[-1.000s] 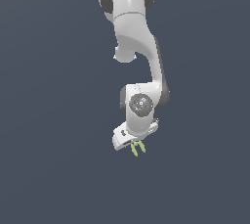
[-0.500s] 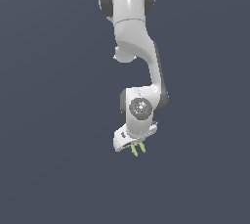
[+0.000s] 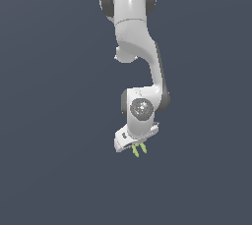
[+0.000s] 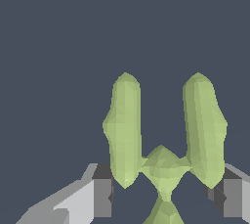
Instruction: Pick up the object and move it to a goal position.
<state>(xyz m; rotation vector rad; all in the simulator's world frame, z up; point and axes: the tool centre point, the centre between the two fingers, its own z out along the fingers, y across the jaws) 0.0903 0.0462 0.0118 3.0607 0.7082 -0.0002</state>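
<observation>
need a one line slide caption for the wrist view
Yellow-green two-lobed object sits between the end effector fingers against a plain dark background.

This is a bare simulated scene, not any real room. A flat, even slate-blue backdrop fills both views, without shading or texture. The white arm (image 3: 135,67) looks smooth and computer-drawn, and the object (image 4: 163,135) is a faceted, low-polygon green shape.

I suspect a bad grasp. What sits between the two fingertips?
In the wrist view, the object alone: its two lobes span the gap, one against each of the fingertips.
</observation>
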